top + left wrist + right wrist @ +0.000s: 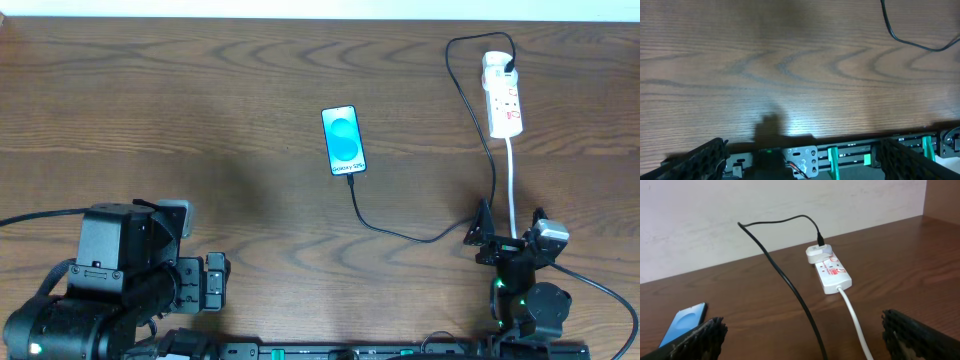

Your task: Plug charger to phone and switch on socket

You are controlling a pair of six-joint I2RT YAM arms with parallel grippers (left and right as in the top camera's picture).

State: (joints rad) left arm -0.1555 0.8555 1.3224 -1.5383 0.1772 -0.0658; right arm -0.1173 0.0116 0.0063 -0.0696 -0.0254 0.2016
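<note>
The phone (343, 140) lies flat mid-table with its blue screen up; it also shows in the right wrist view (684, 322). The charger's thin black cable (400, 235) meets the phone's near edge. It loops right and back up to a plug on the far end of the socket (503, 98), a white strip with red switches (832, 273). My right gripper (510, 230) is open and empty near the front edge. The black cable (807, 322) and the white cord (856, 325) run between its fingers (805, 340). My left gripper (212, 282) is open and empty at the front left (800, 162).
The socket's white cord (512, 185) runs from the strip toward my right arm. A loop of the black cable (905, 40) shows at the top right of the left wrist view. The table's front edge and a metal rail (850, 152) lie just under my left gripper.
</note>
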